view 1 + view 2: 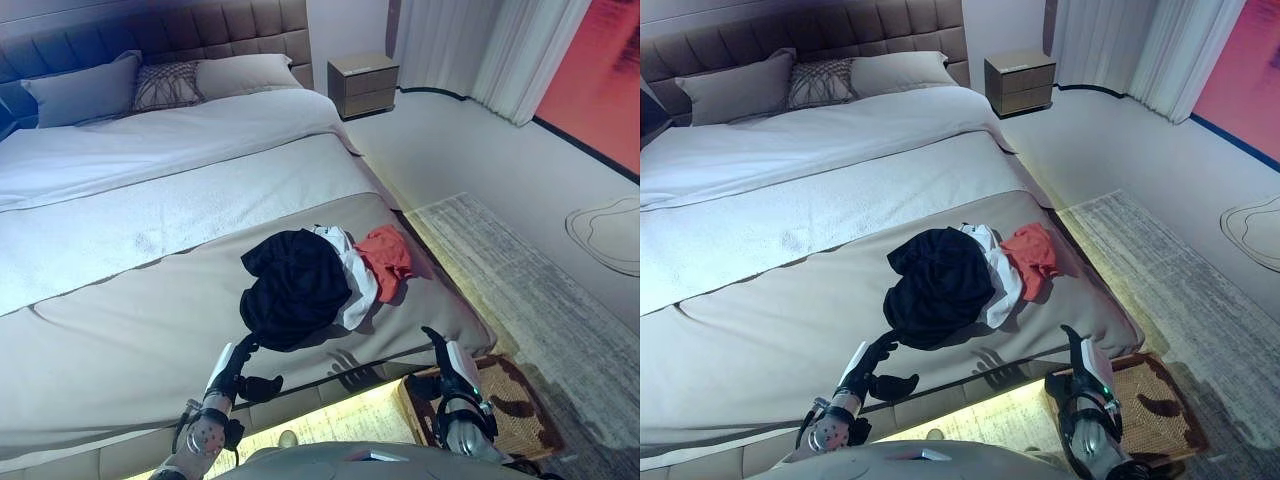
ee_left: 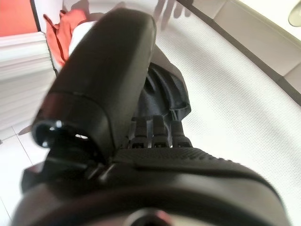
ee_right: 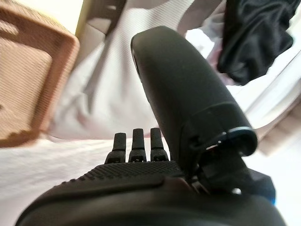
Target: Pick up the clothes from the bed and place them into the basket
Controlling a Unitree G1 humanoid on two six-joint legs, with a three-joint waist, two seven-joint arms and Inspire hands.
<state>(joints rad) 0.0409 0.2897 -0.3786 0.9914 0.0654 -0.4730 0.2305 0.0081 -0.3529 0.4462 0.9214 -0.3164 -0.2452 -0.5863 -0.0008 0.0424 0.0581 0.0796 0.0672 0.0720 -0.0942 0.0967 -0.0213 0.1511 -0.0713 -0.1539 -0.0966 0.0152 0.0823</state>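
On the wide bed (image 1: 130, 300) lies a small pile near the foot edge — black garment (image 1: 295, 285), white one (image 1: 355, 270), orange one (image 1: 388, 258) — while the wicker basket (image 1: 520, 420) stands on the floor beside, and both the left hand (image 1: 232, 372) and right hand (image 1: 455, 378) hover open, holding nothing.

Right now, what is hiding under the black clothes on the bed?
A white garment pokes out from under the black garment, with an orange garment beside it on the bed. Whatever else lies beneath the black one is covered.
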